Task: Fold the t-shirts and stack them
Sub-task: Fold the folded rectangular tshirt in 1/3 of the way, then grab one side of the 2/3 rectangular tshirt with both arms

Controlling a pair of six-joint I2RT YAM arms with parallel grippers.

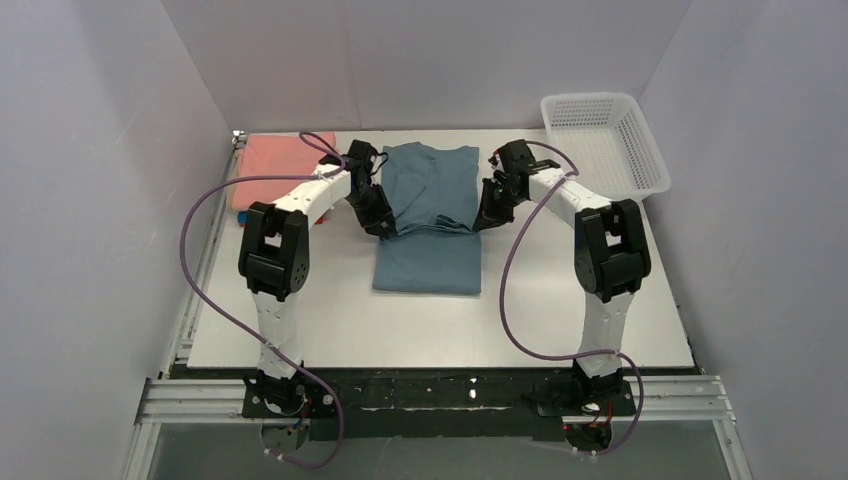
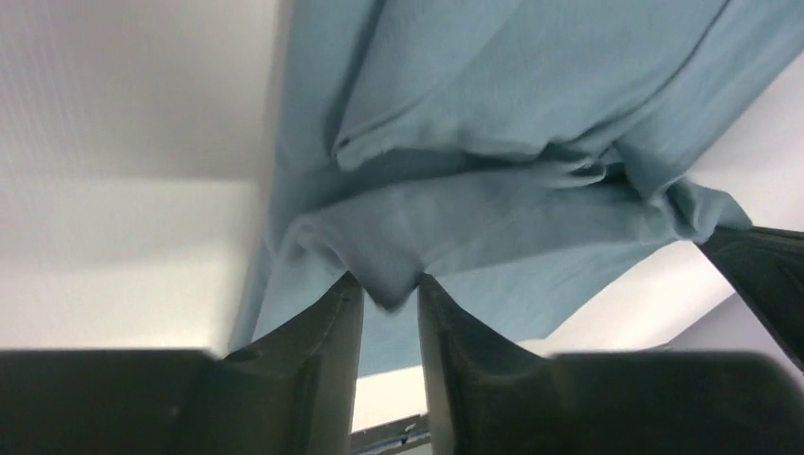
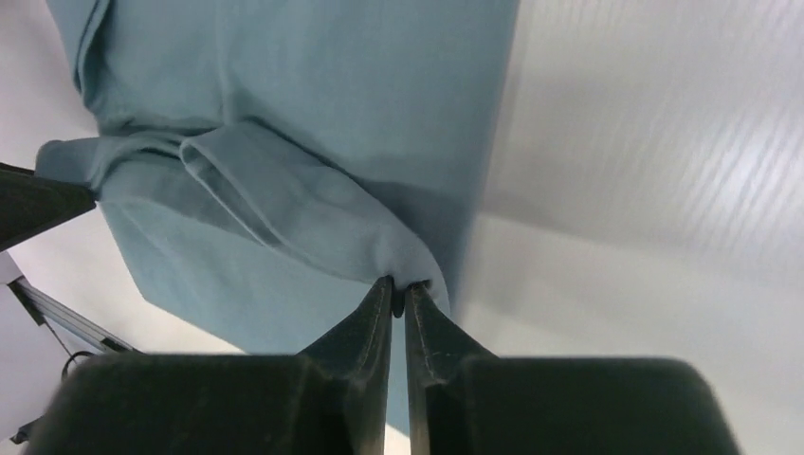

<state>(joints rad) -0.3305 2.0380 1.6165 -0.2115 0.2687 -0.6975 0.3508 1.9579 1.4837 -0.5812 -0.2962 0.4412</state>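
Salmon-pink t-shirt (image 1: 270, 165) lies folded far left; blue-grey t-shirt (image 1: 428, 262) is half-folded, right gripper (image 3: 400, 284) pinching its edge, left gripper (image 2: 389, 284) slightly parted, probably not gripping; stacking remains.

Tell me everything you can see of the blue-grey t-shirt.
The blue-grey t-shirt is soft, plain cloth. It lies in the middle of the white table, with its sides folded in to make a long narrow rectangle. A bunched, doubled fold runs across its middle. The right gripper pinches the right end of that fold. The left end sits between the slightly parted fingers of the left gripper; whether it is gripped is unclear.
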